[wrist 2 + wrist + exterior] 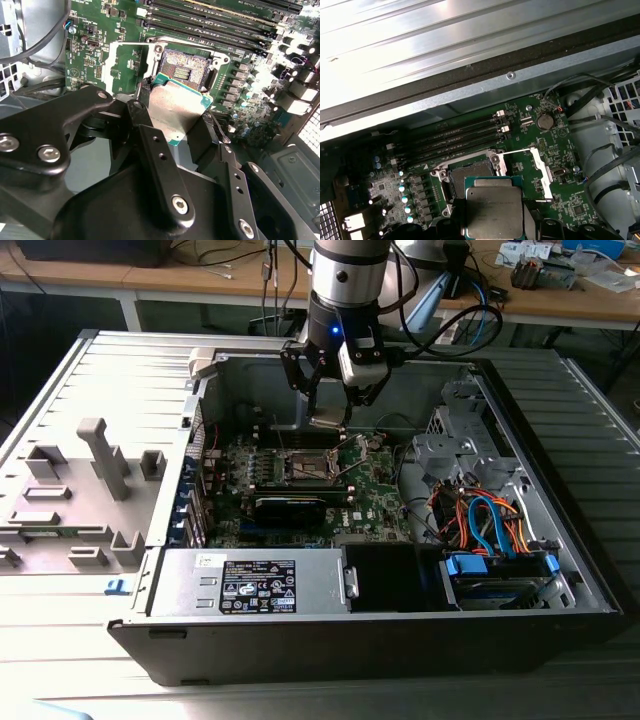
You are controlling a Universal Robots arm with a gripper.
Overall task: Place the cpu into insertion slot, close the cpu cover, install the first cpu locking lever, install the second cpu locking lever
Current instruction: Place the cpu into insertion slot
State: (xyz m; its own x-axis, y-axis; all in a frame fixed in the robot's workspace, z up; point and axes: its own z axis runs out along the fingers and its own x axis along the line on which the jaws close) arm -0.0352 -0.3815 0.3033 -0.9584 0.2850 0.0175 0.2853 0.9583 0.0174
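Tool (330,418) is closed on the cpu (177,107), taking it by two opposite edges. It holds the chip just above the insertion slot (470,175), in the far part of the computer case (350,650), not yet seated. The cpu cover (541,172) seems to stand open beside the socket. I judge the chip light, stiff and fragile underneath, so its edges are the right place to hold.

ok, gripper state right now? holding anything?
gripper: closed on the cpu, held above the board by the slot, not yet seated.
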